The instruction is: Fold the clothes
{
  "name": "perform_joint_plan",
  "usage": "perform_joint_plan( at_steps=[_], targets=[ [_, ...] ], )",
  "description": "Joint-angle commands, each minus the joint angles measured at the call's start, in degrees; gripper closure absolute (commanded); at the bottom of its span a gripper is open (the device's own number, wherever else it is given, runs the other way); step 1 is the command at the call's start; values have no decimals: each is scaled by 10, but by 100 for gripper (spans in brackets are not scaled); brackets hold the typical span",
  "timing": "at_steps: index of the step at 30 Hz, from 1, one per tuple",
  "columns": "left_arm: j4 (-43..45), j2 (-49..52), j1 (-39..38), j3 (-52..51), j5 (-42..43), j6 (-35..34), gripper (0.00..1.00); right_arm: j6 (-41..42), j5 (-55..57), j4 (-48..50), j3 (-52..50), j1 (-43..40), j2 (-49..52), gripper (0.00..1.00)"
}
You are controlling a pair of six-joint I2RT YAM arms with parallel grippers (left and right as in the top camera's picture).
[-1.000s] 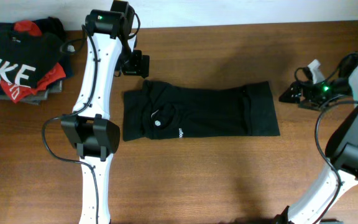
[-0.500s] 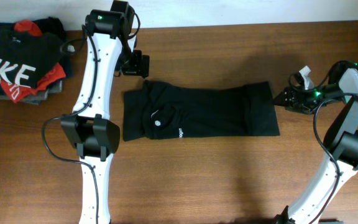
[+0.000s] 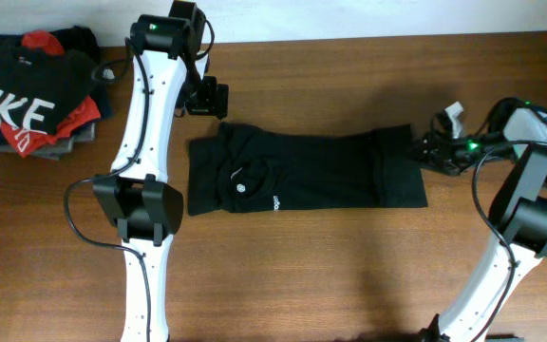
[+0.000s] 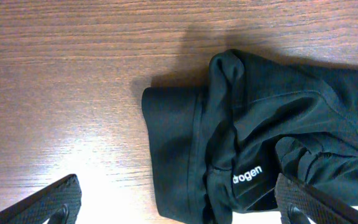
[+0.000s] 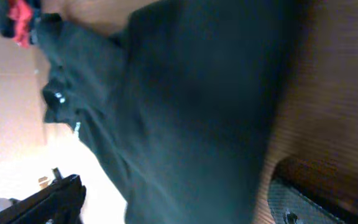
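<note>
Shirt position: the black T-shirt (image 3: 302, 171) lies flat in the middle of the surface (image 3: 349, 285). It forms a long band running left to right, with the collar end at left and the hem end at right.
Shirt state: the sides look already turned in, which is probably why it reads as a narrow strip. The small round logo (image 3: 240, 187) faces up near the left end.
Left hand: the left hand (image 3: 207, 98) hangs just beyond the far left corner of the band. Its fingers (image 4: 64, 198) are spread wide with nothing between them. Its wrist view looks straight down on the bunched collar and the white printed lettering (image 4: 247, 176).
Right hand: the right hand (image 3: 433, 148) sits low at the hem end, at or just beside the far right corner. The fingers are apart and nothing is gripped. Its wrist view is blurred, so contact with the cloth cannot be confirmed.
Why one hand per end: probably to set up a crosswise fold, carrying one end over the other.
Concern: the collar end is rumpled, and thin fabric may drag or bunch if it is pinched off-corner.
Not involved: the pile of other garments (image 3: 31, 104) sits at the far left corner, well apart from the shirt.
</note>
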Motion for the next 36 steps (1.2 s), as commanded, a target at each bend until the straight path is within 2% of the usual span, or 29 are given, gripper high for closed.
perform_joint_plan(
  at_steps=[1,5,9,13,17,18,20,27,28,32,36],
  targets=[
    [0,0,-1,2,4,-1,1,-6,56,25,-64,41,39,1],
    [0,0,-1,2,4,-1,1,14,60,69,-109,64,39,0],
    [-1,0,-1,2,4,-1,1,25,60,81,-116,65,39,8],
    [-1,0,-1,2,4,-1,1,25,61,81,-116,63,39,23],
    [-1,0,-1,2,4,-1,1,27,69,86,-116,54,39,52],
    [-1,0,-1,2,4,-1,1,45,83,91,-116,50,39,55],
    [-1,0,-1,2,4,-1,1,73,109,96,-116,43,39,55],
    [-1,0,-1,2,4,-1,1,72,114,94,-116,42,39,54],
    [-1,0,-1,2,4,-1,1,72,114,94,-116,44,39,59],
    [-1,0,-1,2,4,-1,1,98,115,105,-116,42,39,95],
    [-1,0,-1,2,4,-1,1,161,139,115,-102,25,38,96]
  ],
)
